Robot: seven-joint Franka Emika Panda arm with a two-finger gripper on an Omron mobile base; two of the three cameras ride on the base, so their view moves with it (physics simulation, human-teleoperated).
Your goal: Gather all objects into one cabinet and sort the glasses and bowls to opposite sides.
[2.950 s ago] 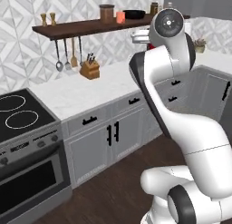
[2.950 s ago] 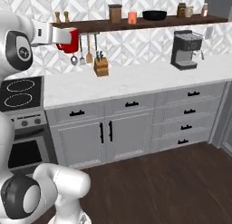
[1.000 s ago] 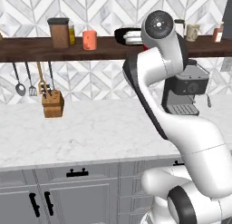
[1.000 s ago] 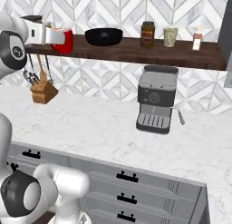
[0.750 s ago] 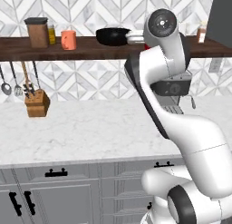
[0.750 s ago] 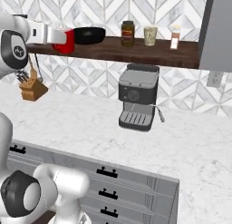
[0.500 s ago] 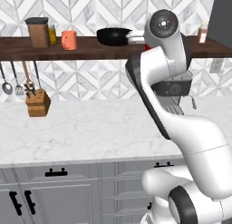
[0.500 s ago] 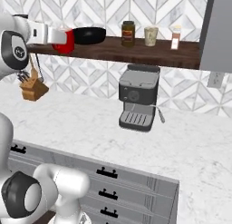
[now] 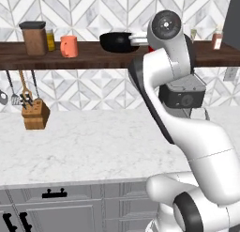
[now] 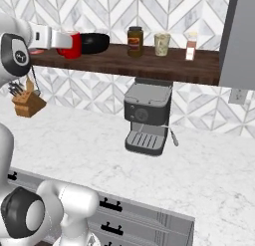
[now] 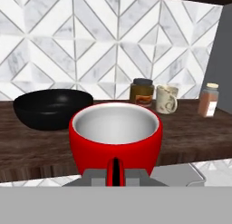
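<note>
Hand view puts a red cup (image 11: pixel 115 137) right in front of the camera, its handle running down into the grey fingers at the bottom, so the gripper (image 11: pixel 115 175) is closed on that handle and carries the cup upright, white inside and nothing in it that I can see. Take the wooden shelf (image 10: pixel 149 63) as the landmark: the cup hangs at its front edge, just ahead of the black bowl (image 11: pixel 52 107) that sits on it. Further along the shelf from the bowl stand a brown jar (image 10: pixel 135 42), a pale mug (image 10: pixel 162 44) and a spice shaker (image 10: pixel 191 46); at the far end the other way, the salmon cup (image 9: pixel 69 46) sits beside a dark-lidded canister (image 9: pixel 35 37). The grey cabinet (image 10: pixel 241 38) rises just past the shaker end (its door is out of frame). The bowl looks rigid, glossy and likely slippery, probably breakable; I'd judge its rim the sensible place to pinch, one finger inside. A coffee machine (image 10: pixel 147 121) stands on the counter below.
</note>
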